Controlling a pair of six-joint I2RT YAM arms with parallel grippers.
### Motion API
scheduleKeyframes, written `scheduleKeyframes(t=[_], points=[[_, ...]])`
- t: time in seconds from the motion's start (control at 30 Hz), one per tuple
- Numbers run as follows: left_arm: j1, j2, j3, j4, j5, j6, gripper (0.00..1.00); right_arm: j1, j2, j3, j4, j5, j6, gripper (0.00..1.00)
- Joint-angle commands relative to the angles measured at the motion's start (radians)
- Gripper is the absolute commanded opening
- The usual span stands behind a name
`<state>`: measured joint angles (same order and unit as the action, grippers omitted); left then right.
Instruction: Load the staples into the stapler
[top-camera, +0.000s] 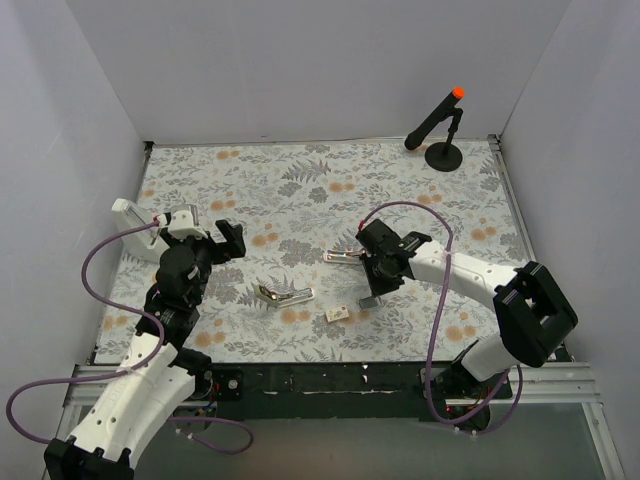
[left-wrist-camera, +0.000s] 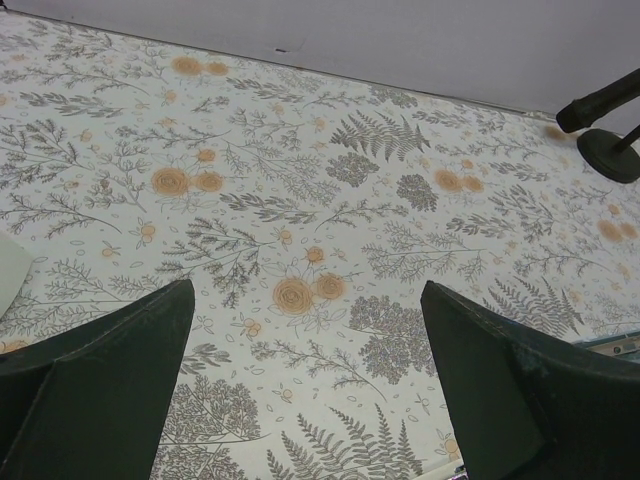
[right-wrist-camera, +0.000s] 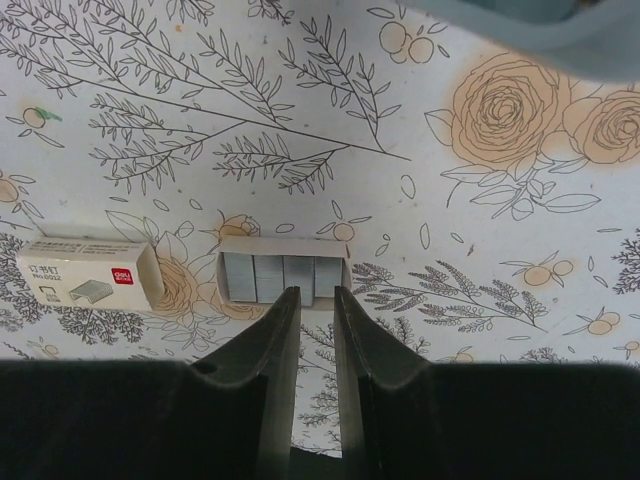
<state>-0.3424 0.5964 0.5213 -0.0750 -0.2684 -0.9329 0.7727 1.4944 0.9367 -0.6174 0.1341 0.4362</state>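
The stapler (top-camera: 285, 294) lies hinged open in a V on the floral cloth, near the front centre. The staples tray (top-camera: 372, 300) sits right of it, with the small beige box (top-camera: 336, 313) between them. In the right wrist view the tray (right-wrist-camera: 283, 277) holds several silvery staple rows, and the box (right-wrist-camera: 90, 275) lies to its left. My right gripper (right-wrist-camera: 312, 293) (top-camera: 376, 283) points down at the tray's near edge. Its jaws stand a narrow gap apart, with one row showing between the tips. I cannot tell if they touch it. My left gripper (left-wrist-camera: 300, 400) (top-camera: 228, 240) is wide open and empty over bare cloth, left of the stapler.
A slim silvery bar (top-camera: 343, 256) lies just left of the right wrist. A black stand with an orange-tipped rod (top-camera: 445, 130) is at the back right, also in the left wrist view (left-wrist-camera: 605, 130). White walls enclose the table.
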Motion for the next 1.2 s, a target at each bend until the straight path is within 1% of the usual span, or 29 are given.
scheduleKeyframes(t=[0.0, 0.2, 0.37, 0.8, 1.0, 1.1, 1.17], points=[[-0.001, 0.011, 0.039, 0.015, 0.008, 0.002, 0.98, -0.006, 0.009, 0.011, 0.034, -0.06, -0.031, 0.27], [-0.001, 0.023, 0.039, 0.029, 0.028, -0.021, 0.98, -0.006, 0.04, 0.005, 0.039, -0.094, -0.031, 0.29], [-0.001, 0.034, 0.034, 0.035, 0.046, -0.049, 0.98, -0.006, 0.059, -0.001, 0.028, -0.057, -0.013, 0.29], [-0.001, 0.042, 0.025, 0.047, 0.069, -0.069, 0.98, -0.004, 0.098, -0.032, 0.033, -0.054, -0.002, 0.29], [-0.001, 0.045, 0.026, 0.049, 0.078, -0.067, 0.98, -0.004, 0.107, -0.027, -0.013, 0.015, 0.013, 0.28], [-0.001, 0.049, 0.025, 0.049, 0.078, -0.07, 0.98, -0.004, 0.104, -0.021, -0.022, 0.016, 0.006, 0.26], [-0.001, 0.051, 0.025, 0.049, 0.083, -0.073, 0.98, -0.004, 0.098, -0.019, -0.006, -0.017, -0.008, 0.26]])
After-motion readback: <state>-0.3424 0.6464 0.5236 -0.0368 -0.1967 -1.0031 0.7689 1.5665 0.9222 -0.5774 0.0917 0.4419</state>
